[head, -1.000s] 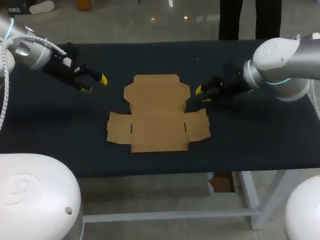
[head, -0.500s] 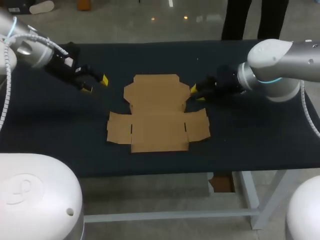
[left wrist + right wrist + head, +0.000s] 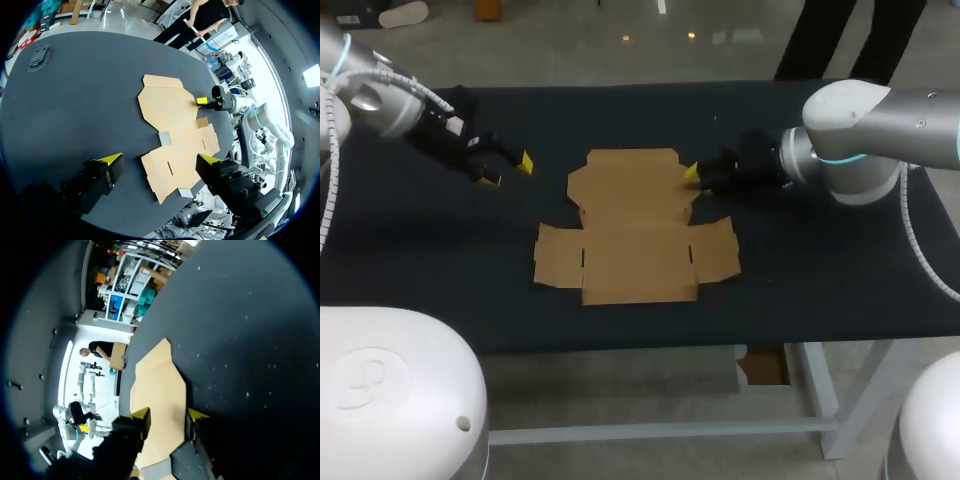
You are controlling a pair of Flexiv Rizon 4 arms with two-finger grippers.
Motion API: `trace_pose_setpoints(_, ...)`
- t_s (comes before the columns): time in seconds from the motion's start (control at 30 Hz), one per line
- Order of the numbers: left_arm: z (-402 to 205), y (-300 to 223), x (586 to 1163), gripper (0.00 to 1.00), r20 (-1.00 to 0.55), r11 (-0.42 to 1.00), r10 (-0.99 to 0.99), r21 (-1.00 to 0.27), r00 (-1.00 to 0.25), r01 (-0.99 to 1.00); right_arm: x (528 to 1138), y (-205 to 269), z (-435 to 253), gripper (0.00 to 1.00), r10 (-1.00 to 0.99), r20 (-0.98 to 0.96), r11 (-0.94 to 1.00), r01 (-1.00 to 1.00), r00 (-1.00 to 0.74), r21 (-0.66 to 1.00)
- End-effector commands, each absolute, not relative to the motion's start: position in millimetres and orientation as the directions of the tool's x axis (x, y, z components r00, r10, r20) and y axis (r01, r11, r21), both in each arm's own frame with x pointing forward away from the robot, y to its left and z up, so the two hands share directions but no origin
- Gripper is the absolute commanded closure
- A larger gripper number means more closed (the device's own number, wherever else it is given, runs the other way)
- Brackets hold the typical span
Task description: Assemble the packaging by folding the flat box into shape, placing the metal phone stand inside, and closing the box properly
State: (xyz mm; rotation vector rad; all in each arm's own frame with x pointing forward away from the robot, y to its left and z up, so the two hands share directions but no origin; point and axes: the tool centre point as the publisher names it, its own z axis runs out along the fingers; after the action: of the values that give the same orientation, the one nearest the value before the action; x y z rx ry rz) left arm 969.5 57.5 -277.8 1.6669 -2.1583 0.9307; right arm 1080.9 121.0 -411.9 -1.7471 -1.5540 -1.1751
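Arms silver-white; teal joint ring; black wrists; yellow-tipped jaws.

right gripper: from the head view we see both yellow tips beside its dark body, and we cannot tell whether it touches the flat box.
flat box, right wrist view: its near end disappears beneath the fingers.
dark object: lies on the counter, too small for us to identify.
left arm, right arm: both cut off at the head view's sides.
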Motion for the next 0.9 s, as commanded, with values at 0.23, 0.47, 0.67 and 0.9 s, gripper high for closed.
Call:
trace_pose_setpoints(0.23,-275,62,961,0.00,0.551,0.140,-0.774,-0.329,-0.310,-0.934,1089,140,-430,0.54,0.399,0.913,-0.228,0.955,-0.087,0.191)
trace_pose_setpoints(0.47,-275,62,960,0.00,0.559,0.164,-0.762,-0.322,-0.327,-0.933,1081,140,-422,1.00,0.390,0.907,-0.250,0.930,-0.158,0.270)
trace_pose_setpoints(0.67,-275,60,960,0.00,0.597,0.226,-0.714,-0.299,-0.367,-0.927,1075,135,-407,1.00,0.390,0.890,-0.251,0.902,-0.237,0.351)
trace_pose_setpoints(0.9,-274,58,961,0.00,0.606,0.241,-0.703,-0.288,-0.371,-0.927,1071,130,-390,1.00,0.371,0.877,-0.251,0.877,-0.304,0.410)
